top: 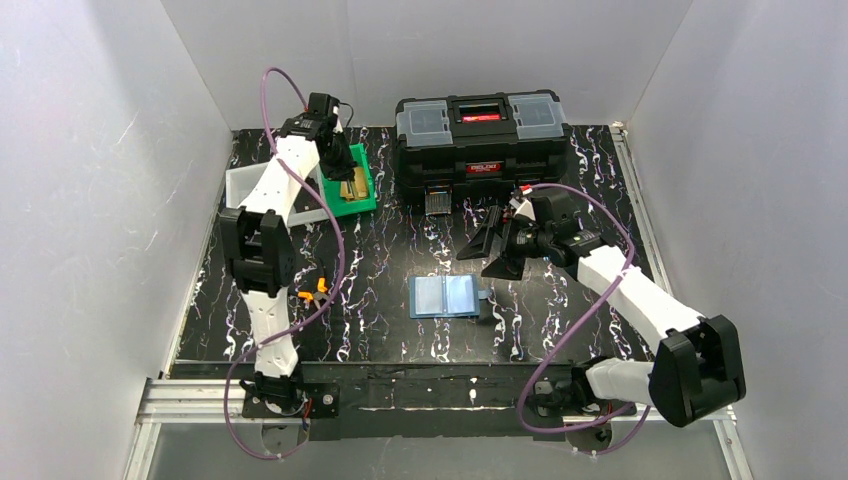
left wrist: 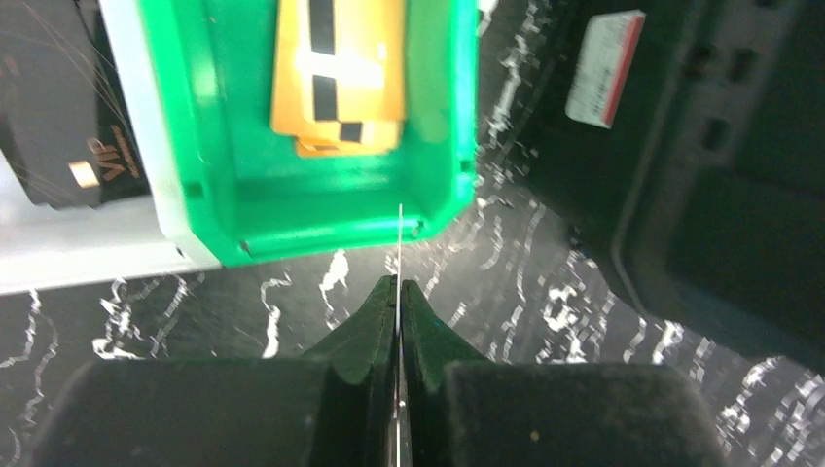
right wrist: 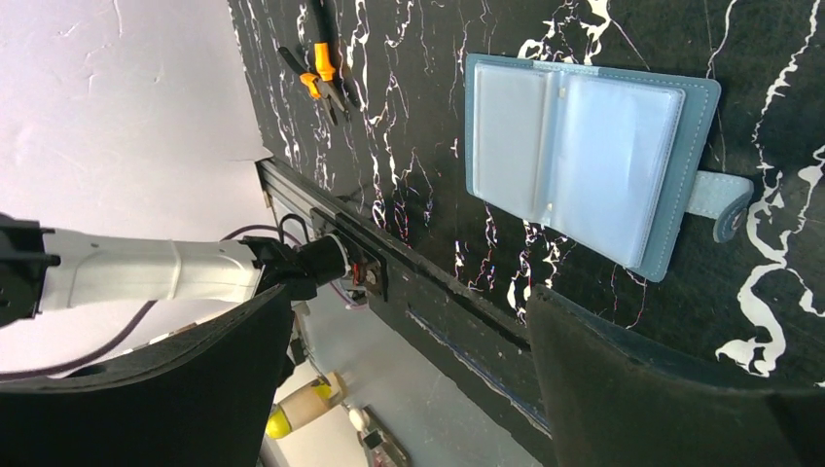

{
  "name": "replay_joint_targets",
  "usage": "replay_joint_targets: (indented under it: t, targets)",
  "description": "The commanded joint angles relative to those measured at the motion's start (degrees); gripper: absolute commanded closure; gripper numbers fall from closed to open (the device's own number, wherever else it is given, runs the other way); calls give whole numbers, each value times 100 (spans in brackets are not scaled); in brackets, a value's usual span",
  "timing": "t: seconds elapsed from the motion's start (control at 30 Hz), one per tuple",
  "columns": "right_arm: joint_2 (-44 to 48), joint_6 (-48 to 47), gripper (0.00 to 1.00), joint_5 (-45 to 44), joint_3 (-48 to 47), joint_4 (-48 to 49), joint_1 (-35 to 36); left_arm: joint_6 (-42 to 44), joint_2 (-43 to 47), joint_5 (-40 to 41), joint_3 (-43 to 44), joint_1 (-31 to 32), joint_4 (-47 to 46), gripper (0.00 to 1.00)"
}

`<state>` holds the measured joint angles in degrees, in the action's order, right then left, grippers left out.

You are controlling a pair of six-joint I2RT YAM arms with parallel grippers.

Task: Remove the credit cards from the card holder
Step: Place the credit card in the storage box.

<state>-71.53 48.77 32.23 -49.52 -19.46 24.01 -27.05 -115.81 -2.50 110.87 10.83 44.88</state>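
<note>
The card holder (top: 446, 296) lies open and flat on the table, its lighter blue clear pockets up, also in the right wrist view (right wrist: 584, 156). My right gripper (top: 490, 250) hovers open just behind it, jaws wide with nothing between them (right wrist: 409, 302). My left gripper (top: 340, 165) is at the back left by the green bin (left wrist: 321, 219), shut (left wrist: 399, 287) on a thin credit card seen edge-on (left wrist: 400, 243). Orange-tan credit cards (left wrist: 340, 68) lie in the bin. A dark card (left wrist: 58, 146) marked VIP lies beside the bin.
A big black toolbox (top: 480, 135) stands at the back centre, close on the right of the left gripper (left wrist: 700, 195). A white tray (top: 245, 185) sits left of the green bin. Orange-handled pliers (top: 312, 291) lie near the left arm (right wrist: 321, 73).
</note>
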Motion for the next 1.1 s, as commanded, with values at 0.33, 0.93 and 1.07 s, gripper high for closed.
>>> replay_joint_targets:
  t: [0.33, 0.93, 1.07]
  targets:
    - [657, -303, 4, -378, -220, -626, -28, 557, -1137, 411, 1122, -254, -390, 100]
    - [510, -250, 2, -729, -215, -731, -28, 512, -626, -204, 1458, -303, 117, 49]
    - [522, -237, 2, -1165, -290, -856, -28, 236, -55, -672, 648, -247, -125, 50]
